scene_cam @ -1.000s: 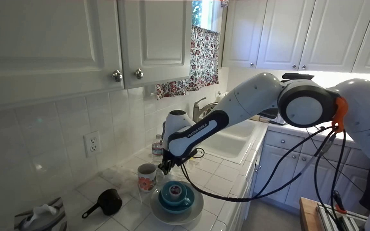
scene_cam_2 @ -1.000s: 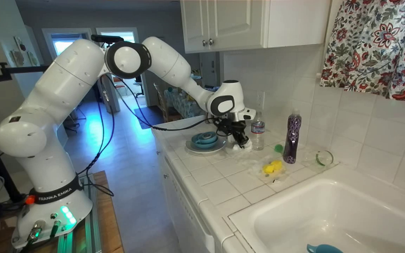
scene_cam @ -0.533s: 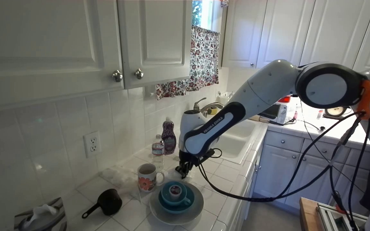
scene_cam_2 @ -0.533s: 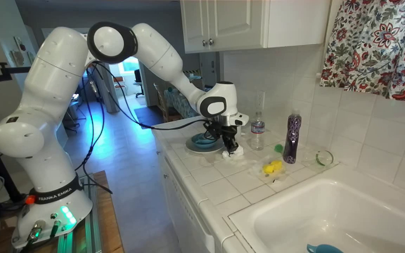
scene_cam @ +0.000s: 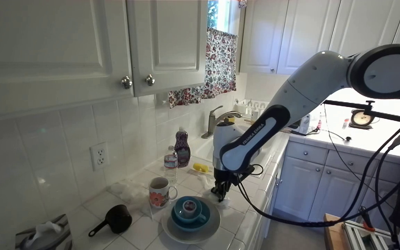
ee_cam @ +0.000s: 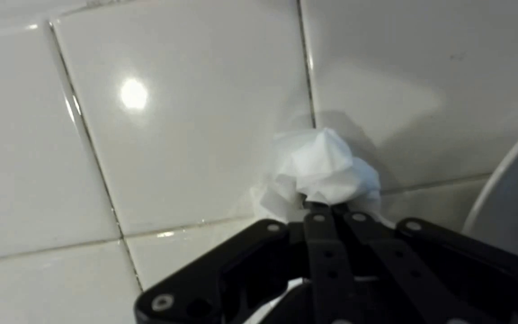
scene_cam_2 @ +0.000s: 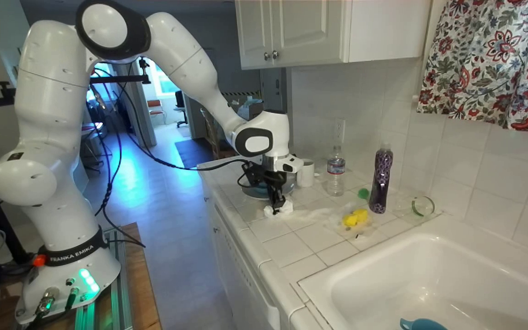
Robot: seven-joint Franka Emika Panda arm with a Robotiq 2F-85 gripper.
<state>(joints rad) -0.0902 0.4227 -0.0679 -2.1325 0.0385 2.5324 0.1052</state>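
Observation:
My gripper (ee_cam: 329, 208) is shut on a crumpled white tissue (ee_cam: 324, 164), which bulges out past the fingertips. It rests low at the white tiled counter (scene_cam_2: 317, 236). The tissue also shows in an exterior view (scene_cam_2: 286, 207) under the gripper (scene_cam_2: 276, 207). Right beside the gripper stands a grey plate (scene_cam: 211, 229) with a teal bowl (scene_cam: 181, 225) and a teal cup (scene_cam: 179, 214) stacked on it. The plate's rim shows at the right of the wrist view (ee_cam: 511, 180). A flowered mug (scene_cam: 156, 195) stands behind the plate.
A water bottle (scene_cam_2: 336, 167), a purple soap bottle (scene_cam_2: 380, 181), a yellow object (scene_cam_2: 356, 217) and a clear glass (scene_cam_2: 422, 206) stand or lie towards the sink (scene_cam_2: 337, 293). A black pan (scene_cam: 119, 220) lies near the wall. Upper cabinets (scene_cam: 170, 41) overhang the counter.
My gripper has moved with the tissue along the counter, away from the wall and mug towards the front edge, passing beside the plate. The arm has drawn back and its elbow has risen.

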